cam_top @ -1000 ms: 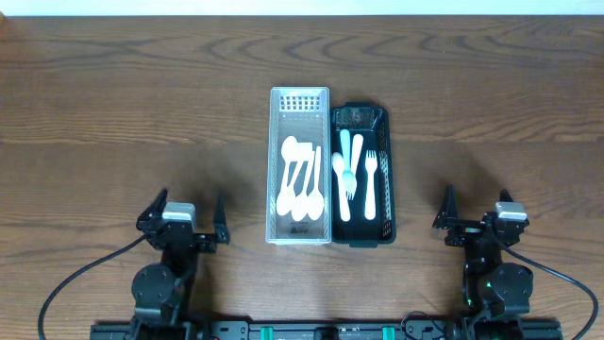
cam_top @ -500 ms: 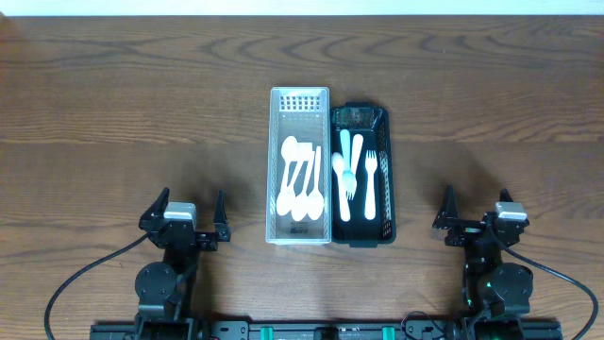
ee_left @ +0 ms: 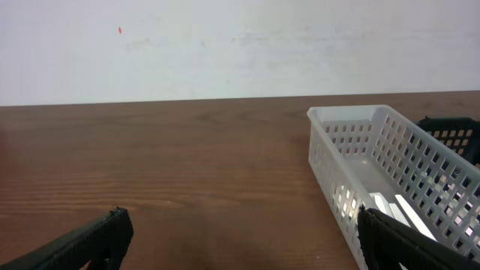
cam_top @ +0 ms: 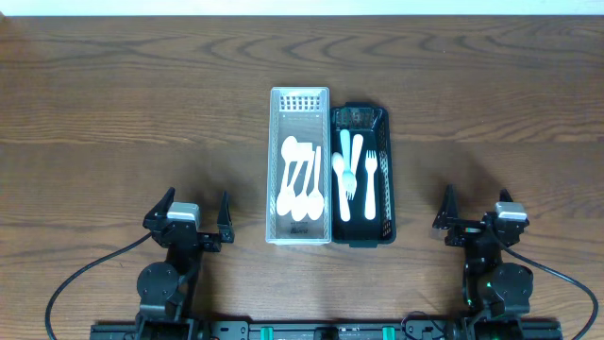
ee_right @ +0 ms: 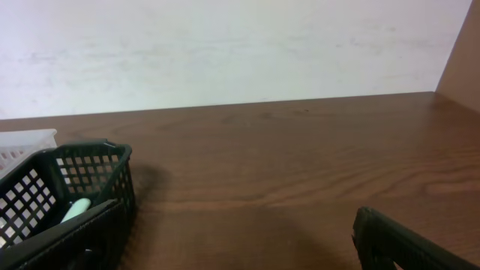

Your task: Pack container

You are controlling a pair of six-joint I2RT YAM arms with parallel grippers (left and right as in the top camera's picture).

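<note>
A white slotted basket (cam_top: 276,161) stands mid-table and holds several white spoons (cam_top: 300,181). Touching its right side, a black basket (cam_top: 385,170) holds white forks and a spoon (cam_top: 357,172). My left gripper (cam_top: 195,219) is open and empty near the front edge, left of the white basket (ee_left: 390,157). My right gripper (cam_top: 475,213) is open and empty near the front edge, right of the black basket (ee_right: 67,195). In the wrist views both pairs of fingers sit wide apart over bare wood.
The wooden table (cam_top: 142,113) stretches around the baskets. A pale wall (ee_left: 225,45) rises beyond the table's far edge.
My left gripper has shifted slightly rightward. The right arm and the baskets have not moved.
</note>
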